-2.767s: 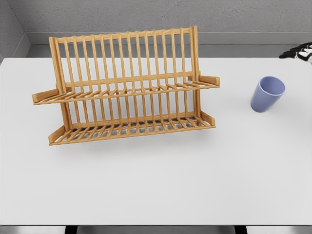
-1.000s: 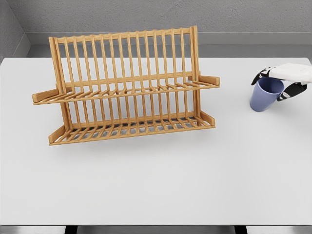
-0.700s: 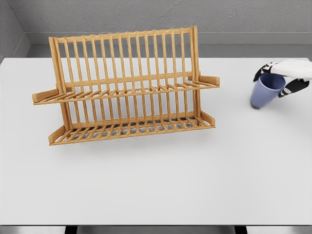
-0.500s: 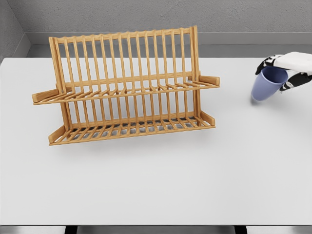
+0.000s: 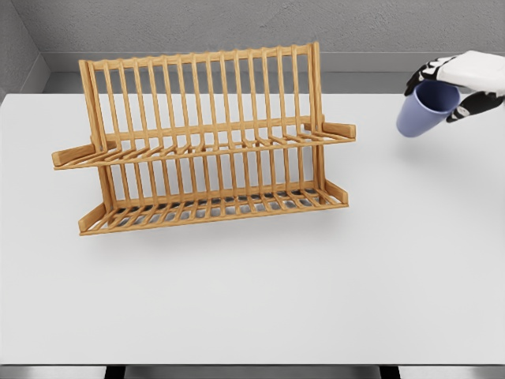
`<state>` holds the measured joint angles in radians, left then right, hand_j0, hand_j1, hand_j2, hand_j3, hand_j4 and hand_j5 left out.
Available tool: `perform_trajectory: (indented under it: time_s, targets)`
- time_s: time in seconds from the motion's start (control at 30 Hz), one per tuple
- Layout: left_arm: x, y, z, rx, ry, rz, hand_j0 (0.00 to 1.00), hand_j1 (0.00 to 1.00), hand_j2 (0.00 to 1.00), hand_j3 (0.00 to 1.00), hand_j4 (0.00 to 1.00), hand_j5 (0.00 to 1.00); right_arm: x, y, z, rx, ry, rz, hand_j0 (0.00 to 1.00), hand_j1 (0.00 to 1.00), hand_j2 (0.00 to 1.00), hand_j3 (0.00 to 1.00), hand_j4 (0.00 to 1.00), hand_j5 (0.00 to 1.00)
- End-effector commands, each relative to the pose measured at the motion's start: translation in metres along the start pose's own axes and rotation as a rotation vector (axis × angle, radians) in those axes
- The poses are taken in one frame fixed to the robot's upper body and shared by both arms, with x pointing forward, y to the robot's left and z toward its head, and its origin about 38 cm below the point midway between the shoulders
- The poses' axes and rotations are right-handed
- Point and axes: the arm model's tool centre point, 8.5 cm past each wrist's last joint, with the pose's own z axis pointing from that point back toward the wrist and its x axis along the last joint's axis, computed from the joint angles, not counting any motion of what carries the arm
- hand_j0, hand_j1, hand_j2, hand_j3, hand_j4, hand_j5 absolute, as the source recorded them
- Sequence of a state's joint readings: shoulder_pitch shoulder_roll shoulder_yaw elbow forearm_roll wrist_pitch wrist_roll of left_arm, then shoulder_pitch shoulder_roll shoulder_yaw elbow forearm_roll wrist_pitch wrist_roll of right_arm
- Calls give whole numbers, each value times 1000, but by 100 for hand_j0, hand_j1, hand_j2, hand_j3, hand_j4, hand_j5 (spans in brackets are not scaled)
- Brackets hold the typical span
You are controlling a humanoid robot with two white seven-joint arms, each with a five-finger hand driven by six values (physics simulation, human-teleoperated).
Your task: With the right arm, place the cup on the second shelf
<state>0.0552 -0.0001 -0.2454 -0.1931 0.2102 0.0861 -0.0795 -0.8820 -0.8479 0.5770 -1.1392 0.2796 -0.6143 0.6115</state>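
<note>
Right hand (image 5: 461,79): upper right of the frame, dark fingers wrapped round the rim of the cup.
Cup (image 5: 422,110): blue, lifted off the table (image 5: 316,276), tilted, mouth toward the hand.
Rack (image 5: 205,138): wooden, left of centre, well apart from the cup; upper shelf (image 5: 213,146) bare.
Slip risk: the grip looks shallow, near the rim only, so a fast sideways carry could shake the cup loose.
Collision risk: a low approach could knock the rack's right end post (image 5: 317,110).
Placement risk: a tilted cup may roll on the slats.
</note>
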Motion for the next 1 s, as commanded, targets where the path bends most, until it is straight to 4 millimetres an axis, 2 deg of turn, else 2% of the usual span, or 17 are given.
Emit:
perform_trajectory:
  time_s: [0.0, 0.13, 0.27, 0.5, 0.57, 0.97]
  targets:
    - [0, 0, 0, 0, 1, 0, 100, 100, 100, 100, 100, 100, 4, -14, 5, -42, -7, 15, 65, 65, 65, 65, 65, 65]
    - [0, 0, 0, 0, 1, 0, 100, 100, 100, 100, 100, 100, 8, -18, 2, -56, -21, 21, 65, 65, 65, 65, 65, 65]
    - [0, 0, 0, 0, 0, 0, 100, 100, 100, 100, 100, 100, 23, -28, -1, -71, -58, 59, 65, 65, 65, 65, 65, 65]
    - [0, 0, 0, 0, 1, 0, 100, 100, 100, 100, 100, 100, 60, -45, -7, -100, -147, 147, 65, 65, 65, 65, 65, 65]
    - [0, 0, 0, 0, 0, 0, 100, 100, 100, 100, 100, 100, 64, -47, -8, -104, -159, 158, 65, 65, 65, 65, 65, 65]
    - [0, 0, 0, 0, 0, 0, 100, 100, 100, 100, 100, 100, 122, -64, -18, -152, -300, 265, 65, 65, 65, 65, 65, 65]
